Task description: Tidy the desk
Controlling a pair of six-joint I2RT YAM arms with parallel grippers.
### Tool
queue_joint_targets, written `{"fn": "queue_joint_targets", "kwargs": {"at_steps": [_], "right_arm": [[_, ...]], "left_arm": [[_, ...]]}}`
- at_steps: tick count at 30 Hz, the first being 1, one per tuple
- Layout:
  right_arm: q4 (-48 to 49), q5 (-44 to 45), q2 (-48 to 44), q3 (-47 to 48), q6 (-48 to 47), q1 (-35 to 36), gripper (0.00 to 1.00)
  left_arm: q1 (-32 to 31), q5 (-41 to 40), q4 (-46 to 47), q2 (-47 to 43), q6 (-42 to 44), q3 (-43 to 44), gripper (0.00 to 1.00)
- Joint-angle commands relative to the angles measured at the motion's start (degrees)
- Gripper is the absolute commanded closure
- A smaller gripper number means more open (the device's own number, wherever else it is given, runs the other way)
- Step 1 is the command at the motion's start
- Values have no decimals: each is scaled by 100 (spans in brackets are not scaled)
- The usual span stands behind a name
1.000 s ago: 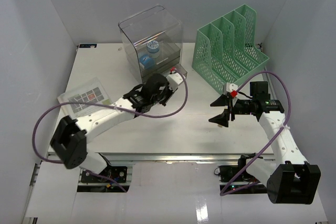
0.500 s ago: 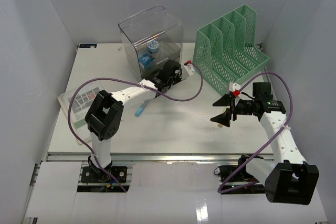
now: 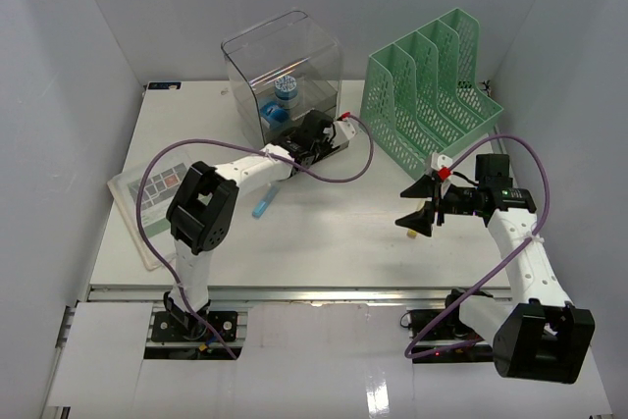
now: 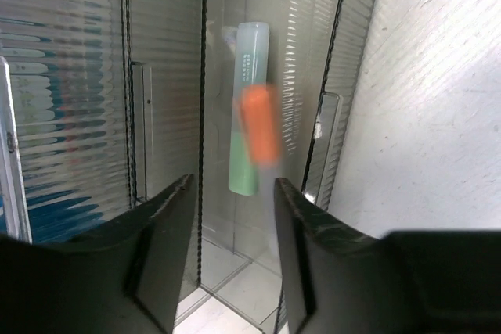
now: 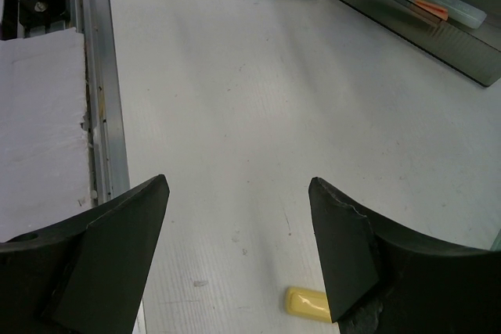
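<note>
The flat white rectangular desk [image 3: 334,237] carries a clear smoky plastic drawer box [image 3: 285,61] near its far edge. The left gripper [image 4: 231,228] sits at the box's open lower front, fingers spread and pinching nothing. Just beyond them, inside the box, a blurred orange stick [image 4: 258,124] overlaps a pale green tube [image 4: 249,107]. Well right of the box, the right gripper [image 3: 417,208] hangs spread and empty over a yellow object on the desk. A light blue pen [image 3: 263,203] lies before the box, with open surface between it and the metal front rail [image 3: 324,291].

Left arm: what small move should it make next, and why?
Probably draw the left end effector back out of the clear box: its jaws stand apart with nothing between them, an orange pen is inside by a green pen, and a blue pen lies on the desk.
</note>
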Motion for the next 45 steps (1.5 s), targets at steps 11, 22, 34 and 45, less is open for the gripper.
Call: {"fn": "queue_joint_targets", "kwargs": {"at_steps": [11,22,34,45], "right_arm": [[1106,4198,-12,54,2788,91,10],[1292,6453,938,-186,4541,844,2],[1677,6890,2269,221,5484,1288,23],[1875,6933,2723,298,5537,1288,46]], "left_arm": [[-119,1251,-294,-2937,-2890,-1412,9],[-10,1302,-507,-7273,-4943,-4609,2],[-1,1150,-1238,-8856,-4994,-5014,2],[-1,1169,-1183,-9134,-4992,-5119,2]]}}
